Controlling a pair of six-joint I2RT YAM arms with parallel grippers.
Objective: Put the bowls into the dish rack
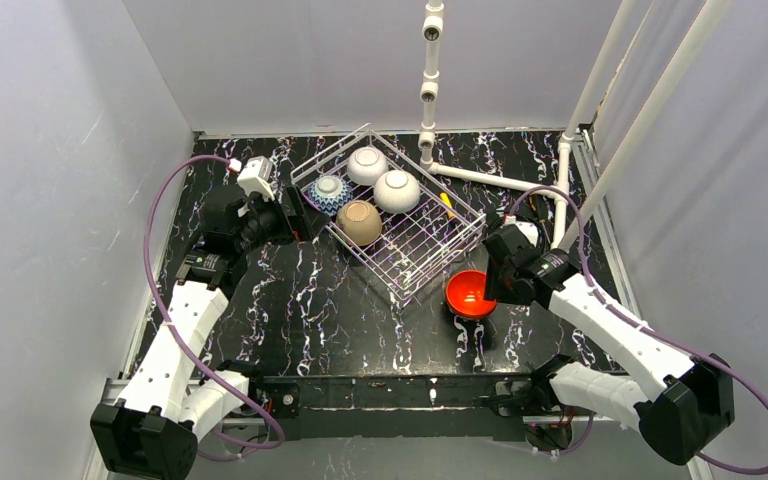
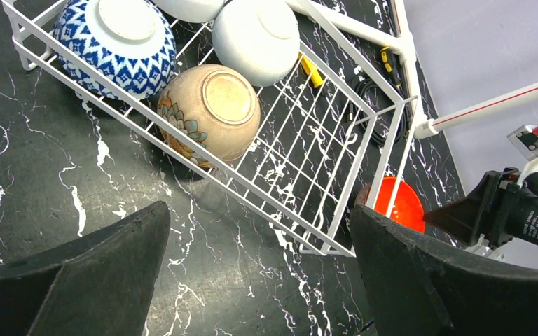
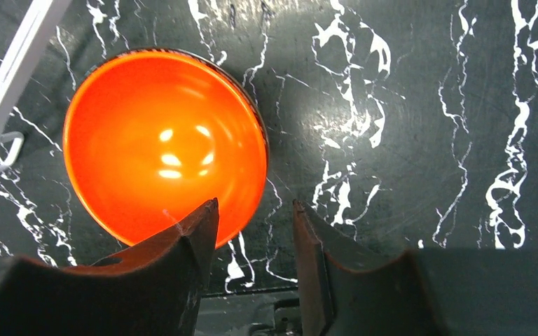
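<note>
Robotics lab test cell: plain pale panels (image 1: 50,200) enclose a black marble-patterned tabletop (image 1: 340,320) on three sides, a white pipe frame (image 1: 428,90) stands at the far side, and the left arm (image 1: 175,330) and right arm (image 1: 610,325), trailing purple cables (image 1: 147,250), are bolted to a rail (image 1: 380,392) at the near edge.

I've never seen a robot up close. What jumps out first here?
The glowing red-orange bowl on the black marbled table, just outside the wire dish rack, with the right hand open at its rim. In the rack, a blue-patterned bowl, a tan bowl and two white bowls sit upside down.
</note>
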